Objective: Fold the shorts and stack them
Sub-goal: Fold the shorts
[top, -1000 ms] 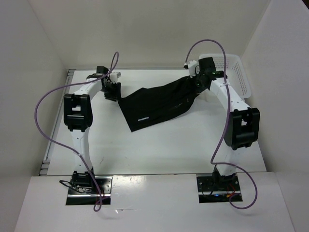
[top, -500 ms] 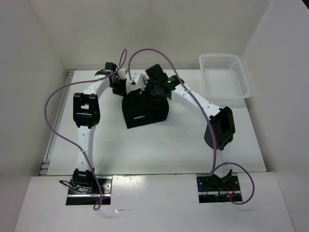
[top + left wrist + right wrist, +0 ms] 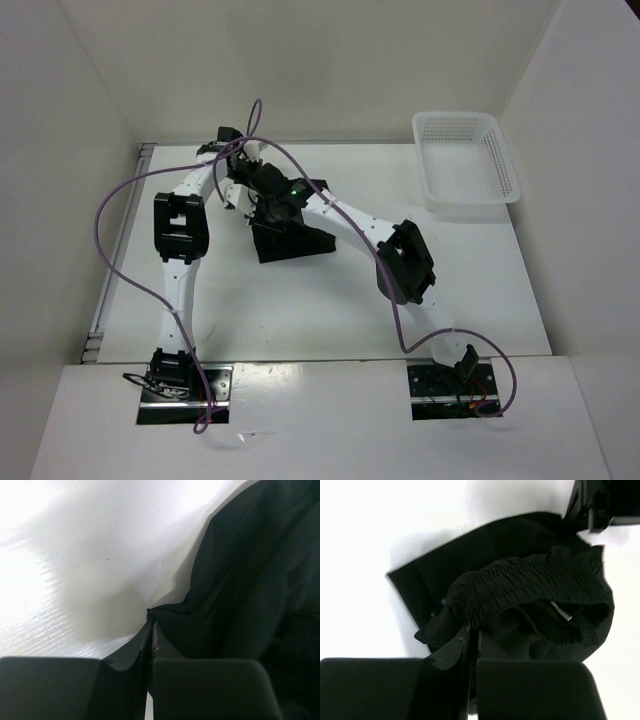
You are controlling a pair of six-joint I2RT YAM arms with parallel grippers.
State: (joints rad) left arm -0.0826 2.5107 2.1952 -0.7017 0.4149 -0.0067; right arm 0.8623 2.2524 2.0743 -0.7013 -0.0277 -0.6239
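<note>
Folding one half of the shorts (image 3: 292, 240) over the other looks to be the step in hand. The black bundle lies on the worktop (image 3: 330, 300) left of centre, toward the far side, well apart from the white basket (image 3: 465, 160) at the far right. The right arm (image 3: 400, 265) reaches across to it, and the right jaws are pressed together on a fold of cloth just beside the gathered waistband (image 3: 535, 580), where a drawstring tip (image 3: 561, 611) dangles. The left jaws pinch an edge of the cloth low against the worktop. To do this well, I'd say the right jaws should lower the waistband until its edge meets the edge the left holds, laying it flat rather than dropping it in a heap, while the left pins its corner. The bunched elastic may spring back, so let go low and gently.
</note>
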